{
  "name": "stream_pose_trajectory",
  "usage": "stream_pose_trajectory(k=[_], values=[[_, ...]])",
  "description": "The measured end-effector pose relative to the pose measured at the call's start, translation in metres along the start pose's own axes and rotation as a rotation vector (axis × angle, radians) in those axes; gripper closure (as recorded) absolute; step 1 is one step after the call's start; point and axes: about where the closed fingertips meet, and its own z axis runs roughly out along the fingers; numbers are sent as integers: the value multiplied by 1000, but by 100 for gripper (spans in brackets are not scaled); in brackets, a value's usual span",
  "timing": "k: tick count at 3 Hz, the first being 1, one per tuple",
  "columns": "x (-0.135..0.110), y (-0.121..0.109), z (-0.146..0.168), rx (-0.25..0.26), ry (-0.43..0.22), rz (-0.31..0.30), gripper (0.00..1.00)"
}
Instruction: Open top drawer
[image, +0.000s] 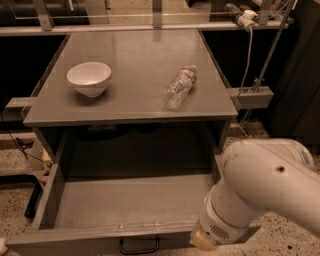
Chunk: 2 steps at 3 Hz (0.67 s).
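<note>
"Camera view looks down on a grey table (135, 50), right? Where is the top drawer (125, 200)?"

"It is under the table top. It is pulled out toward the near side, so I can see into its deep grey box. Its front wall runs along the near edge of the view. A small black loop handle (139, 246) sits in the middle of that wall."

"And where is your gripper (204, 240)?"

"My gripper is down at the near right, at the right end of the drawer's front wall. It is to the right of the black handle and apart from it. The drawer's box lies to the left of my gripper and a bit farther back."

"Is your gripper spread or pressed together?"

"I cannot tell. My big white arm (270, 185) comes in from the right and hides most of it. Only a tan tip shows at the end of my arm. That tip is right at the drawer's front rim, but I cannot tell if it touches."

"What is on the table?"

"A white bowl (89, 78) stands on the left side, right way up. A clear plastic bottle (180, 87) lies on its side to the right of the bowl, well apart from it. Its cap end points to the far right. Both are far from my gripper."

"And the ground?"

"A speckled floor (15, 155) shows to the left and right of the drawer."
</note>
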Motion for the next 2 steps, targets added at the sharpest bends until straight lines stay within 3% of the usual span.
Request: stream_pose_trajectory(k=[1,2], values=[[27,36,-3,-28,22,51,100],[28,38,-3,-28,22,56,82]])
